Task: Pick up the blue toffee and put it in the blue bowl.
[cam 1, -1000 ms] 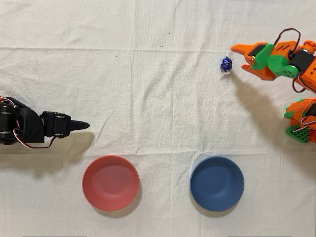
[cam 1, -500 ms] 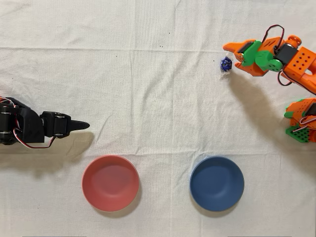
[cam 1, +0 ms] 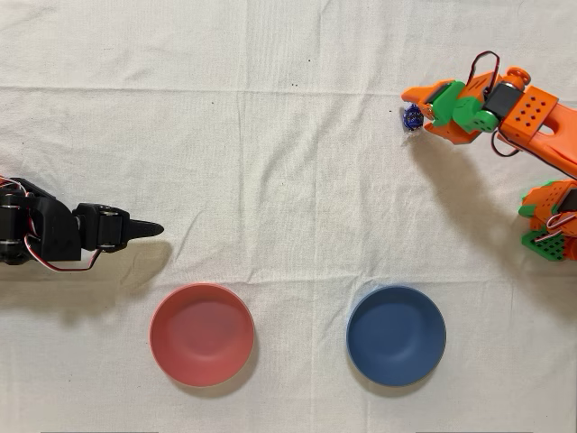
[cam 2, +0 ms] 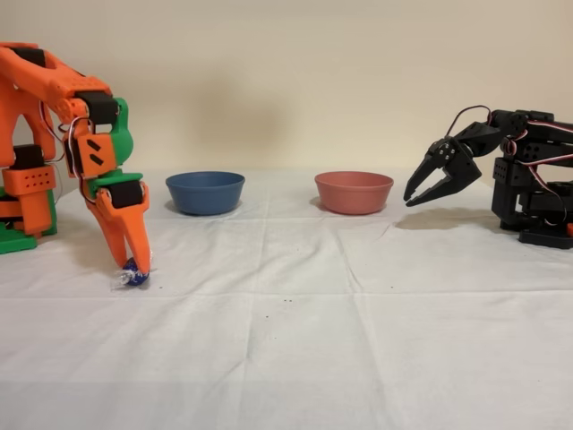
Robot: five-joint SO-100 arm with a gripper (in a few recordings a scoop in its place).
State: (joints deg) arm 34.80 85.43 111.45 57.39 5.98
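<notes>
The blue toffee (cam 1: 412, 115) lies on the white cloth of the counter (cam 1: 288, 162), near the counter's right edge in the overhead view and toward the far edge. In the fixed view, the blue toffee (cam 2: 132, 271) sits at the left side, on the cloth surface, with its clear wrapper end projecting to the left.

The end effector (cam 2: 134, 260) of the orange arm points down and its tips are at the toffee. In the overhead view, the end effector (cam 1: 416, 106) touches the toffee from the right. It is partly open, not clenched on the toffee.

The blue bowl (cam 1: 396, 335) stands near the near edge of the counter in the overhead view, well apart from the toffee. The pink-red bowl (cam 1: 201, 334) stands beside it, to its left. Both bowls contain nothing.

The black arm (cam 1: 63, 236) is idle at the left edge
</notes>
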